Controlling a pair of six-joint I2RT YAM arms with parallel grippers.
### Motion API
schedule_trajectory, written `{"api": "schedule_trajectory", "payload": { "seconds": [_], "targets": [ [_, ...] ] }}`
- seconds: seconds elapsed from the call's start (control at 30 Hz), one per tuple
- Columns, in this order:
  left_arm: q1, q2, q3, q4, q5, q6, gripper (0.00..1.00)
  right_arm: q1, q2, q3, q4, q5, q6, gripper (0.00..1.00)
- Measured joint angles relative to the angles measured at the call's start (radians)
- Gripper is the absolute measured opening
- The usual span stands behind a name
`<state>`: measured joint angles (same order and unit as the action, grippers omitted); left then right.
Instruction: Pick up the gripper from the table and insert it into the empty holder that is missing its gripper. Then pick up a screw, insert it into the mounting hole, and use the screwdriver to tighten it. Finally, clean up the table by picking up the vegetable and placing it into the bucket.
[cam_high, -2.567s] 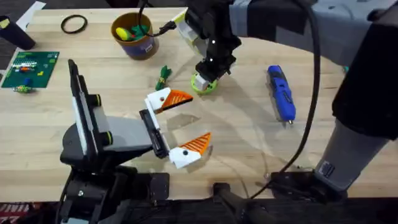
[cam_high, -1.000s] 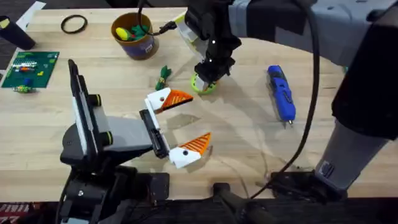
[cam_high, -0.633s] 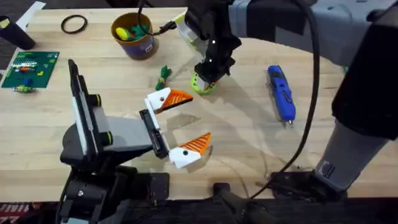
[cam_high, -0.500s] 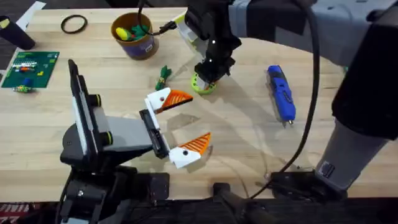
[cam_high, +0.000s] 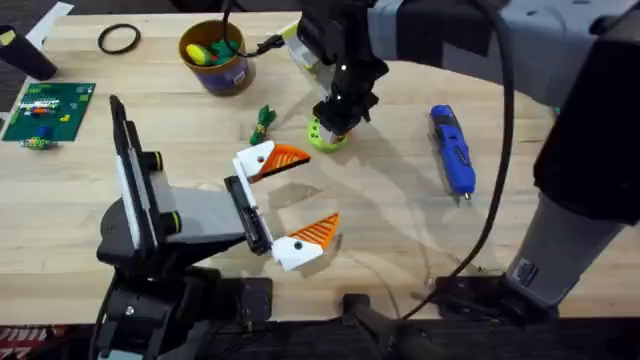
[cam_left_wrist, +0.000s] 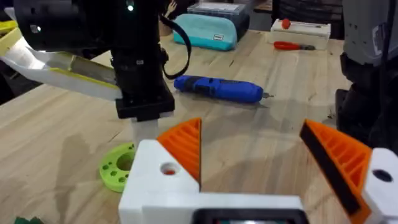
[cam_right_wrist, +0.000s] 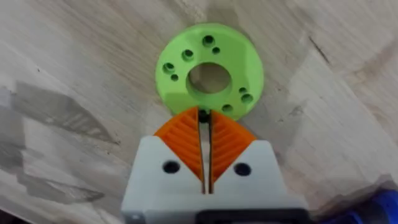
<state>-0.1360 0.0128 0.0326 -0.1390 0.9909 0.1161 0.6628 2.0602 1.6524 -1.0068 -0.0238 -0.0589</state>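
Wooden tabletop (cam_high: 400, 240) carries a lime-green ring (cam_right_wrist: 209, 70), the right gripper (cam_right_wrist: 204, 118) pinched on perhaps a tiny screw above it, screwdriver (cam_high: 451, 148) at three o'clock, left gripper (cam_high: 290, 195) spread wide.

The ring (cam_high: 327, 135) is lying mid-table under the right gripper (cam_high: 340, 118), the vegetable (cam_high: 263, 121) sitting left of it, the screwdriver (cam_high: 451, 149) right, the bucket (cam_high: 216, 57) behind-left.
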Motion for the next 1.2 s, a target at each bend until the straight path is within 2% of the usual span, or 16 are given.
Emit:
{"api": "schedule_trajectory", "payload": {
  "seconds": [0.1,0.97,1.2],
  "targets": [
    [0.0,0.0,0.0,0.0,0.0,0.0,0.986,0.0,0.0,0.0,0.0,0.0,0.001,0.01],
    [0.0,0.0,0.0,0.0,0.0,0.0,0.986,0.0,0.0,0.0,-0.004,0.0,0.001,0.009],
    [0.0,0.0,0.0,0.0,0.0,0.0,0.986,0.0,0.0,0.053,-0.075,0.0,0.001,0.009]
  ]
}}
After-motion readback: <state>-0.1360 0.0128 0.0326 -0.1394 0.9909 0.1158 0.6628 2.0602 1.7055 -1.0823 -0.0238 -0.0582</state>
